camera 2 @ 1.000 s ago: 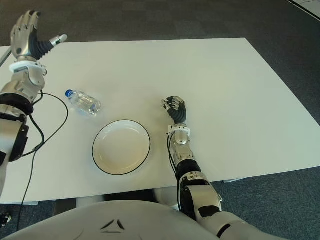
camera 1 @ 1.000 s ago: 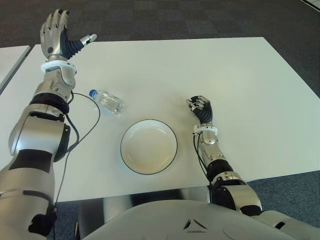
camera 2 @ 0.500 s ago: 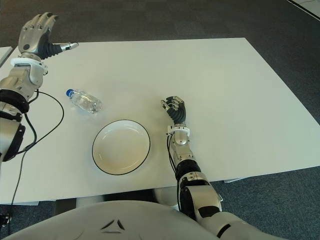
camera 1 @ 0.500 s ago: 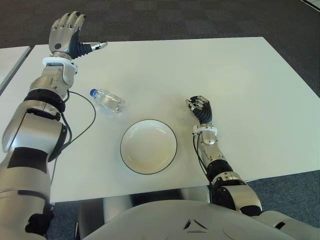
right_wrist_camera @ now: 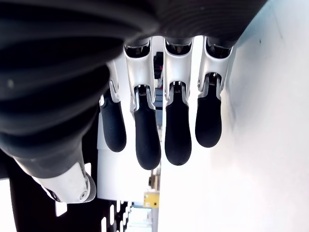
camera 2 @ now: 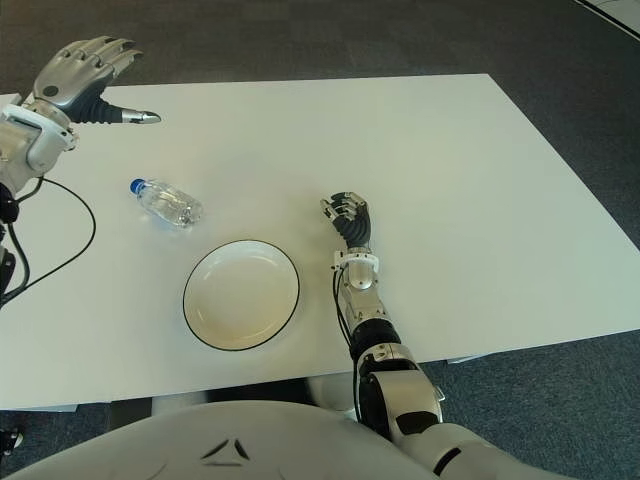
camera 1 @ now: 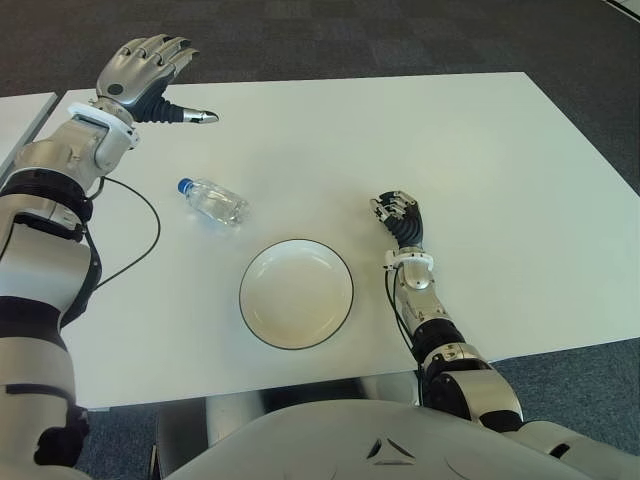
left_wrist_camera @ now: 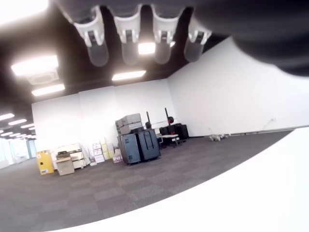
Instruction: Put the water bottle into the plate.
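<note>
Across the white worktop (camera 1: 300, 130) lay a white plate (camera 1: 296, 293) near the front edge. At its 10 o'clock, apart, the water bottle (camera 1: 212, 200) lay sideways. At 11 o'clock hovered the left robot hand (camera 1: 148, 80), fingers spread, empty; at 2 o'clock was the right robot hand (camera 1: 402, 217), fingers curled, empty.

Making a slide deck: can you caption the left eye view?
Open left hand raised beyond the lying water bottle; empty plate nearer, right hand beside it.
</note>
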Available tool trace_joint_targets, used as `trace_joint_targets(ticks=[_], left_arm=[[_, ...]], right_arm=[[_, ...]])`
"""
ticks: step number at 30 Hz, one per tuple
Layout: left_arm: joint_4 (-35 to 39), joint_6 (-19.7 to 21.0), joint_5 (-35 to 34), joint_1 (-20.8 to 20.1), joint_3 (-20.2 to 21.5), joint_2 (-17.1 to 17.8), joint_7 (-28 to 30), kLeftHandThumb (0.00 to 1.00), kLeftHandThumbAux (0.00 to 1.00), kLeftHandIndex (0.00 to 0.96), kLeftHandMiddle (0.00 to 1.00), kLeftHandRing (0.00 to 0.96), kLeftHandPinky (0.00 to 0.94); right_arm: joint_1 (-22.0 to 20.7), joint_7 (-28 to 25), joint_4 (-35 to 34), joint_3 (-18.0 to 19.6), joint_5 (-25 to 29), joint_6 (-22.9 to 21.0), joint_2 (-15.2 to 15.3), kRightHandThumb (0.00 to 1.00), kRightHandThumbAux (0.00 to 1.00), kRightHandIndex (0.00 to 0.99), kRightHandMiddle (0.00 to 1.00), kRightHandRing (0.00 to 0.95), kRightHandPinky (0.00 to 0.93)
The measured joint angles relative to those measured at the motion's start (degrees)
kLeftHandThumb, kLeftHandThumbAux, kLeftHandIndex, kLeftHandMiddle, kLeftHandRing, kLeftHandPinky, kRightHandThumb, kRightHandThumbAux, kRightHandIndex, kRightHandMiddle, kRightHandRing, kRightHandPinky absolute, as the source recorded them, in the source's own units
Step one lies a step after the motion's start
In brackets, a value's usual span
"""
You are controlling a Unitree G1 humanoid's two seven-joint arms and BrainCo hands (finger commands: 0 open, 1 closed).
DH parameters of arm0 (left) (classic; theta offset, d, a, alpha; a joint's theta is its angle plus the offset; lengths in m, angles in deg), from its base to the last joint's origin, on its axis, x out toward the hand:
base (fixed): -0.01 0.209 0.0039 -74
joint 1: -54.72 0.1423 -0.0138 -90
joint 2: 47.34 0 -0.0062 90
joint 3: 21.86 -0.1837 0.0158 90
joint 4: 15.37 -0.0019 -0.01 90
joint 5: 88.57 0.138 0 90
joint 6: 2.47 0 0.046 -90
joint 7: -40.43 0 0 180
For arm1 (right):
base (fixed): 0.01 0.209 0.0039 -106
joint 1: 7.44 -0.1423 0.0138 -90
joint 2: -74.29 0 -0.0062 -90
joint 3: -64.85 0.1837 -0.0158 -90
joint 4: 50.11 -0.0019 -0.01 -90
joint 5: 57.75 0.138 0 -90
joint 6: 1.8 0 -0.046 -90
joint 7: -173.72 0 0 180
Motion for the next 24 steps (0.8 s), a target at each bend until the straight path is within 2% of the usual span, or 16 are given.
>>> trace_joint_targets(ticks=[6, 15, 24], left_arm=[[0.3, -1.5, 4.2, -0.1, -3.7, 2.1, -1.2, 0.477, 0.177, 0.0, 0.0, 0.0, 0.0], [3.7, -5.6, 7.9, 1.1, -6.9, 5.8, -2.7, 0.479, 0.182, 0.0, 0.0, 0.0, 0.0], [3.6, -6.5, 11.4, 2.8, -10.6, 6.5, -2.7, 0.477, 0.182, 0.0, 0.0, 0.0, 0.0]], right_arm=[[0.0, -0.1, 0.2, -0.1, 0.0, 0.1, 0.0, 0.707, 0.73, 0.427, 0.558, 0.572, 0.543], [0.0, 0.0, 0.2, -0.5, 0.0, 0.1, -0.1, 0.707, 0.73, 0.428, 0.56, 0.571, 0.545], [0.0, 0.0, 0.4, -0.5, 0.0, 0.3, -0.1, 0.706, 0.73, 0.427, 0.558, 0.572, 0.563]])
